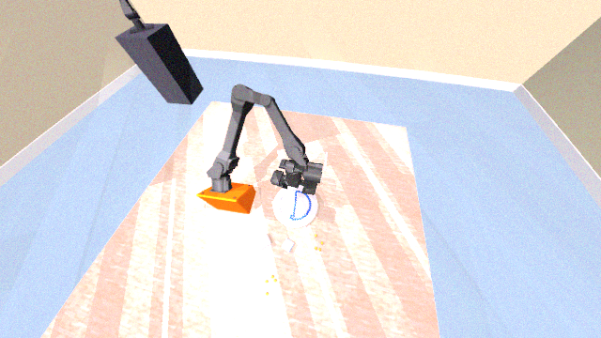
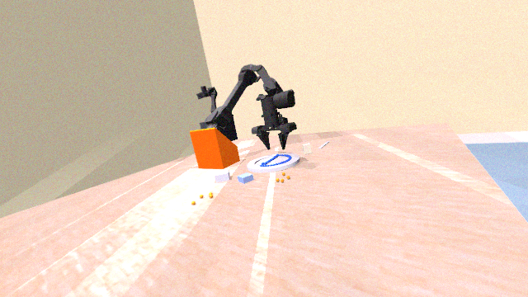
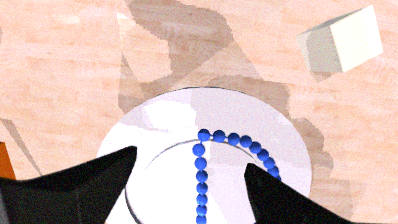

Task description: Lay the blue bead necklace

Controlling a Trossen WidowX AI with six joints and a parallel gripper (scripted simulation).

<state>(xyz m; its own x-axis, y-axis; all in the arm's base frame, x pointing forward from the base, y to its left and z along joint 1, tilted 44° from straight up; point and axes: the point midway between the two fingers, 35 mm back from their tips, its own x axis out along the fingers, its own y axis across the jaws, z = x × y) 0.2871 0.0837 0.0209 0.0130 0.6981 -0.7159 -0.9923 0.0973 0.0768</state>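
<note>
The round bead board (image 1: 278, 212) (image 2: 253, 167) (image 3: 235, 107) is white and lies flat. The blue bead necklace (image 1: 310, 205) (image 2: 290, 158) (image 3: 201, 176) lies on it in a D shape. One strand runs nearly straight across the middle of the board; the other bows along the groove on the right side in the wrist view. A sharp corner joins them at the board's far side there. My gripper (image 2: 276, 148) (image 3: 192, 161) is open and empty, pointing down above the board's far part, with the straight strand between its fingers in the wrist view. The right finger hides part of the curved strand.
An orange base block (image 1: 235, 202) (image 2: 209, 150) carries the arm. A blue block (image 2: 245, 178), a white block (image 2: 222, 176) and small yellow beads (image 2: 210, 195) lie on the near side. A pale block (image 3: 357, 40) (image 2: 307, 148) and a thin white stick (image 2: 324, 144) lie beyond the board.
</note>
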